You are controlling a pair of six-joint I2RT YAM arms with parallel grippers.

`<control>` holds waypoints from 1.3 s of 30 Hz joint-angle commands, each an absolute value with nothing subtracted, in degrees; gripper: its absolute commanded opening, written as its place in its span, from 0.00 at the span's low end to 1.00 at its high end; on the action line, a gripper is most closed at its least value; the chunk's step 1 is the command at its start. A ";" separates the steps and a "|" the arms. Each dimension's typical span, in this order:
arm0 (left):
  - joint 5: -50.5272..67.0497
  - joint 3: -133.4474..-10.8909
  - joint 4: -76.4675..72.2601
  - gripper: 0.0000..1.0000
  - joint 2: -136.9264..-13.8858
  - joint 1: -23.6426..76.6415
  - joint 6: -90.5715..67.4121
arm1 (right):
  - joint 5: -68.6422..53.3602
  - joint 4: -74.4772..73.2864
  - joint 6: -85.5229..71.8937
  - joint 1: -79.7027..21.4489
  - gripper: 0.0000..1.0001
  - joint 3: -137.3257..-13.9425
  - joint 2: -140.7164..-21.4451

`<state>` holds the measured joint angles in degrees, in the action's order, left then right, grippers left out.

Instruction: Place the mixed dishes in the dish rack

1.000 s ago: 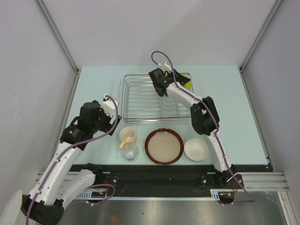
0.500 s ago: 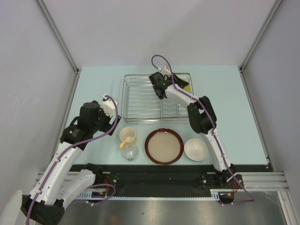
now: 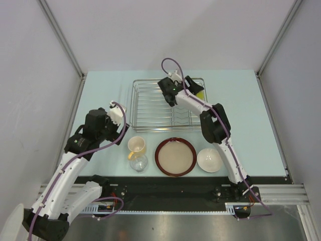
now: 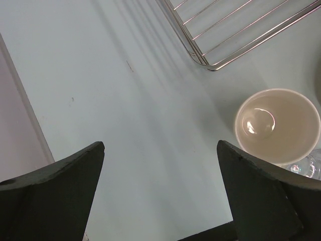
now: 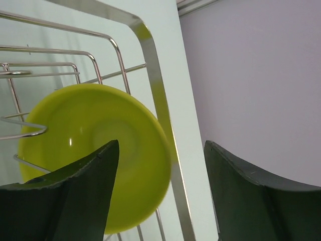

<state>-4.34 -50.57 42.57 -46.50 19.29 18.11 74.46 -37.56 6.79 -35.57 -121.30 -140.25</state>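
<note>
The right arm's jaws stand wide apart at the far right corner of the dish rack (image 5: 150,65), gripping nothing. The small lime-green bowl (image 5: 95,150) stands on edge just beyond them, partly behind one jaw and clear of the other, leaning among the rack's wires. The left arm's jaws are also wide and empty above bare desk (image 4: 125,125); the cream-yellow mug (image 4: 278,125) sits just off their right side, the small clear glass (image 4: 308,168) beside it. The white bowl (image 3: 209,160) and the beige patterned plate (image 3: 175,155), lying on the dark red-brown round dish (image 3: 159,156), rest well apart from both jaws
</note>
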 commanded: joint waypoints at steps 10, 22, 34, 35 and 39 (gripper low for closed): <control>-5.62 -55.02 42.98 1.00 -45.26 18.81 19.16 | 57.87 -76.74 -27.19 -41.67 0.79 -125.70 -110.68; -5.89 -59.76 45.17 1.00 -45.79 18.81 19.25 | 23.66 -77.61 -62.57 -42.98 0.74 -65.93 -61.62; -6.06 -61.00 46.49 1.00 -46.31 18.81 18.90 | 18.02 -77.26 -70.40 -45.70 0.73 -49.75 -56.16; -6.06 -61.08 46.49 1.00 -46.41 18.81 18.90 | 18.10 -76.99 -71.27 -45.79 0.73 -48.09 -56.16; -5.71 -61.70 46.23 1.00 -47.02 18.81 18.63 | 18.02 -74.46 -72.51 -45.79 0.73 -44.04 -55.81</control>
